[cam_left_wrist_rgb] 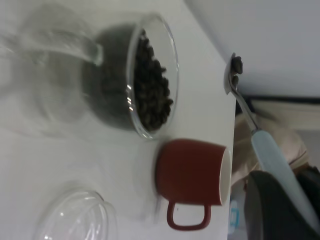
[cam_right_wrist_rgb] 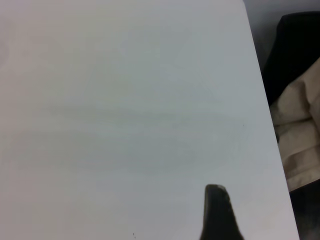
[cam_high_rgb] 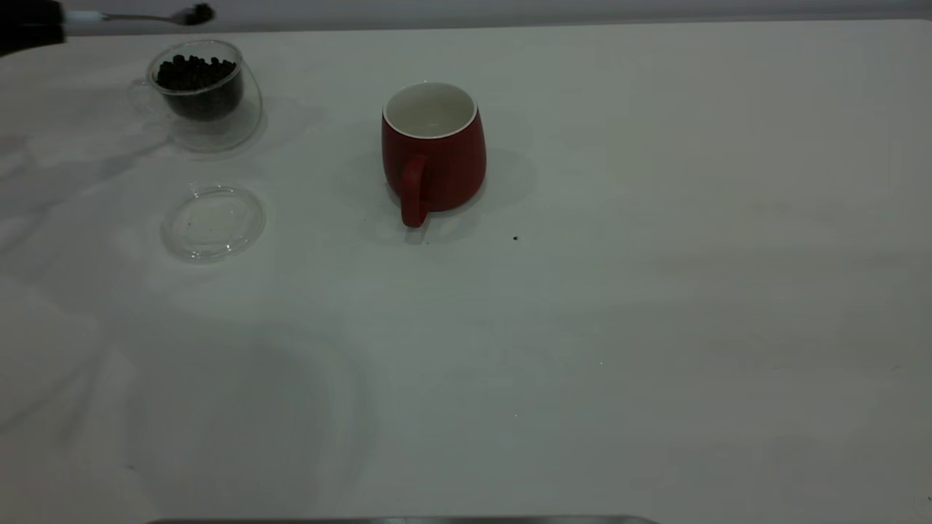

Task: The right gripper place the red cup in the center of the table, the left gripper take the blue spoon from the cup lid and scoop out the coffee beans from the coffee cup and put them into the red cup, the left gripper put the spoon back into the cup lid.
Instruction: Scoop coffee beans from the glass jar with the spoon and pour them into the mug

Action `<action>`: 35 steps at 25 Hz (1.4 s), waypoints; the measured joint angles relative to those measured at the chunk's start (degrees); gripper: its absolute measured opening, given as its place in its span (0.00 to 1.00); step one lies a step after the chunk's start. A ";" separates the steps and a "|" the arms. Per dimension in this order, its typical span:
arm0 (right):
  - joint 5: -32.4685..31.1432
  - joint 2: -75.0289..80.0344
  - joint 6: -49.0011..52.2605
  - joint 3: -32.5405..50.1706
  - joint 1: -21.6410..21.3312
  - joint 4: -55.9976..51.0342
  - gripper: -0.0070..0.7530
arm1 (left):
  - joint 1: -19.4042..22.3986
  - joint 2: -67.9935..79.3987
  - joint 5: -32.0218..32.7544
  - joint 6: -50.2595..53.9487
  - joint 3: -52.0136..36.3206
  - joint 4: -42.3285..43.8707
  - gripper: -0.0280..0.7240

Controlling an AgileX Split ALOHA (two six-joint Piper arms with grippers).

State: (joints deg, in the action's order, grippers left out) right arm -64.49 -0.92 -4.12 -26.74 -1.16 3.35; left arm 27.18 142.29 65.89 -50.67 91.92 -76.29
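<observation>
We see the left gripper (cam_high_rgb: 29, 25) at the far left corner of the counter (cam_high_rgb: 655, 291), its jaws closed on the pale blue handle of the blue spoon (cam_high_rgb: 138, 16). The spoon lies nearly level, its long axis running along the far edge, with the metal bowl pointing toward the middle. A few dark coffee beans (cam_left_wrist_rgb: 236, 65) sit in this bowl. The spoon is above and just behind the coffee cup (cam_high_rgb: 207, 94), so we judge that the scooping is done and the carrying comes next.

The red cup (cam_high_rgb: 433, 149) stands upright near the center of the counter, well apart from the spoon, with its handle turned toward the near edge. From the spoon bowl, the open white mouth lies further along the same axis and a little toward the near edge. The left arm is clearly the nearer one.

The coffee cup is clear double-walled glass, round, with a heap of beans inside. The cup lid (cam_high_rgb: 213, 222) is a flat clear disc, empty, nearer to us than the coffee cup. The red cup is matte ceramic, wider at the base.

Of the right gripper (cam_right_wrist_rgb: 217, 215) only one dark tip shows over bare counter; it is open
</observation>
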 joint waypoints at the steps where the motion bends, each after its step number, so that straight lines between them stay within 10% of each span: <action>1: 0.00 0.00 0.00 0.00 0.00 0.00 0.69 | -0.88 0.00 0.02 0.00 0.00 0.22 0.21; 14: 0.00 0.00 0.00 0.00 0.00 0.00 0.69 | -11.63 0.00 0.17 0.00 0.00 0.72 0.21; 35: 0.00 0.00 0.00 0.00 0.00 0.00 0.69 | -17.83 0.00 0.17 0.85 0.00 1.35 0.21</action>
State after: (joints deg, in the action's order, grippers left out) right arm -64.49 -0.92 -4.12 -26.74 -1.16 3.35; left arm 9.34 142.29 66.07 -49.82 91.92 -74.95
